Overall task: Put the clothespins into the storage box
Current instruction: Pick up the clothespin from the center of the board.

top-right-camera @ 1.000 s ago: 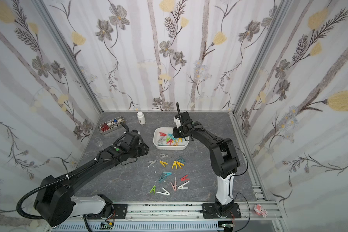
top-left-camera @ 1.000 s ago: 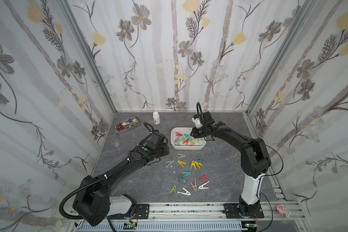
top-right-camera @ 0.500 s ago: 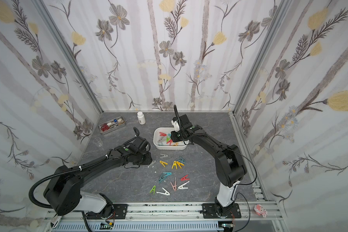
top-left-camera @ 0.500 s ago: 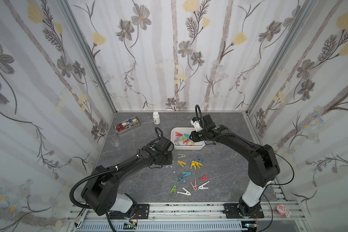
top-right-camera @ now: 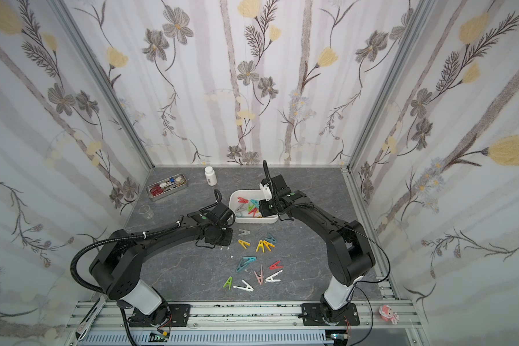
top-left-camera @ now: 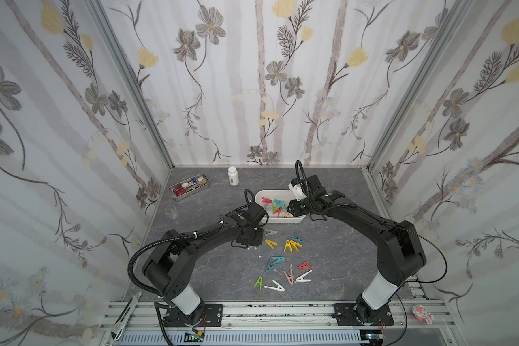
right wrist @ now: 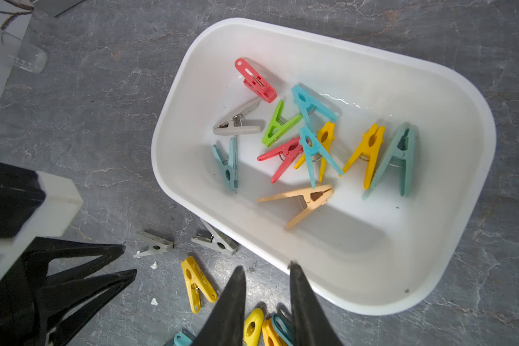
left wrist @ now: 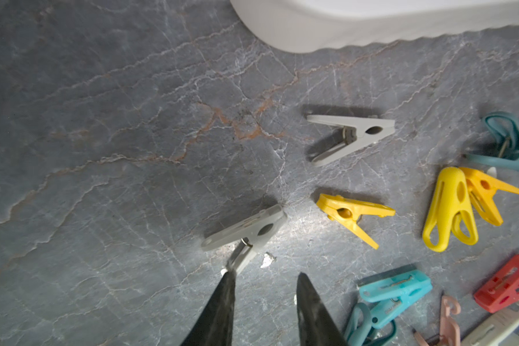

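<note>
floral-papered walls [top-left-camera: 252, 75] enclose grey marbled tabletop [top-left-camera: 342, 254] strewn with clothespins [top-left-camera: 275, 261].

Eleven clothespins [right wrist: 300, 200] in one storage box [right wrist: 372, 254], thirteen more loose, one metal tray [top-left-camera: 192, 190], one bottle [top-left-camera: 233, 176], one glass beaker [top-left-camera: 171, 211]

Robot lab test cell: two black arms [top-left-camera: 204, 236] are bolted to an aluminium rail [top-left-camera: 282, 311] at a grey stone-look worktop [top-left-camera: 336, 263]. Flower-papered panels [top-left-camera: 252, 90] between metal posts [top-left-camera: 128, 75] enclose it.
</note>
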Action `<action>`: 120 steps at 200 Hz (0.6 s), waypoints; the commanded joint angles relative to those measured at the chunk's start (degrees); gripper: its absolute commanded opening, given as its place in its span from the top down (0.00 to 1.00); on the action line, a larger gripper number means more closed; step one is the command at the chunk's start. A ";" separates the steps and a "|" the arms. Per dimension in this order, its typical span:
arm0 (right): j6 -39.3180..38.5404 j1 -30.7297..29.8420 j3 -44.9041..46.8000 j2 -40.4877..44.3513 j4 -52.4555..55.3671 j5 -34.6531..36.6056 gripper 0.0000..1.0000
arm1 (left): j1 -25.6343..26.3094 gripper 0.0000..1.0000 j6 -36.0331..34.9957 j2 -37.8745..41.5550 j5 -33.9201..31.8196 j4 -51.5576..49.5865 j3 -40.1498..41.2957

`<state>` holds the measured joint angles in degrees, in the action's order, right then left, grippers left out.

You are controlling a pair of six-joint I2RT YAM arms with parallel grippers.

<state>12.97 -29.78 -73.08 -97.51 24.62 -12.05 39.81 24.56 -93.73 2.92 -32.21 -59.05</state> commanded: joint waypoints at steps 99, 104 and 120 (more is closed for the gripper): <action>0.48 0.38 3.64 2.71 -2.52 -0.41 0.72 | -0.18 0.70 -1.88 -4.61 -0.61 1.87 1.10; 0.48 0.42 3.73 2.81 -2.46 -0.40 0.72 | -0.20 0.71 -1.88 -4.72 -0.59 2.09 1.21; 0.48 0.39 4.00 2.83 -2.49 -0.42 0.73 | -0.25 0.71 -1.88 -4.97 -0.50 2.56 1.49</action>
<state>13.28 -29.34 -69.45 -95.35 23.55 -12.10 39.66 22.92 -98.32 2.63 -30.98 -57.95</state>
